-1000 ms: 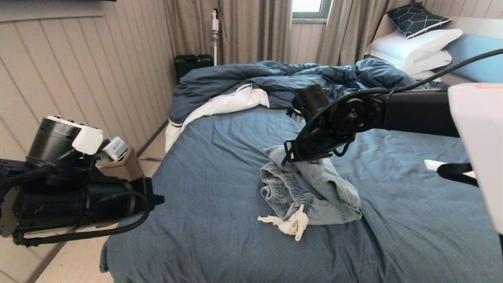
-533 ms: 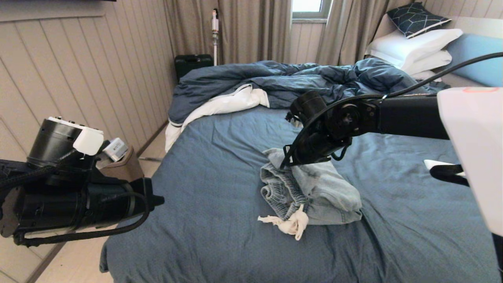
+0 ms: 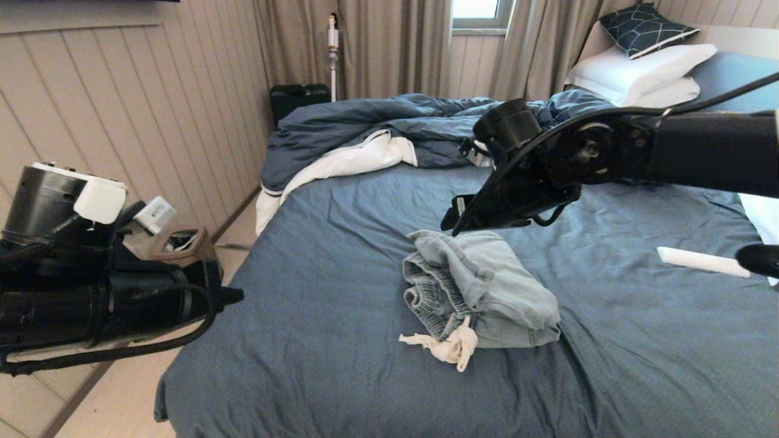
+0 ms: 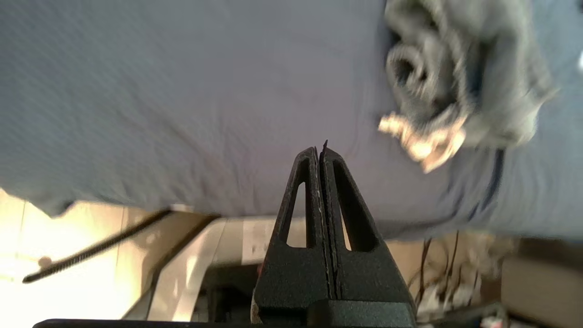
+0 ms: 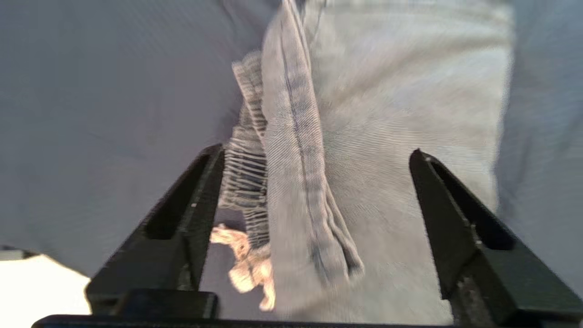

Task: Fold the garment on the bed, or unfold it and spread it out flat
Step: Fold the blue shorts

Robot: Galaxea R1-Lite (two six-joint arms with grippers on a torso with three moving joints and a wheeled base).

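head view: the shorts (image 3: 481,286) lie bunched in a loose fold near the middle of the bed (image 3: 341,267), with the gathered waistband toward the robot's left and a white pocket lining (image 3: 450,348) sticking out at the near edge. bare blue sheet lies open on every side of them, widest toward the robot's left and right. the right gripper (image 3: 455,220) hangs above the far edge of the shorts, clear of the cloth, its arm reaching in from the right. a rumpled duvet (image 3: 426,125) crowds the far end of the bed, white pillows (image 3: 639,73) are stacked at the far right, and a thin white object (image 3: 700,261) lies on the sheet to the right, well apart from the shorts. the left gripper (image 3: 234,296) sits off the left edge of the bed, over the floor.

the right wrist view adds that the right fingers (image 5: 196,205) are spread wide with nothing between them, the shorts below. the left wrist view shows the left fingers (image 4: 314,182) pressed together and empty, pointing across the sheet with the shorts off to one side
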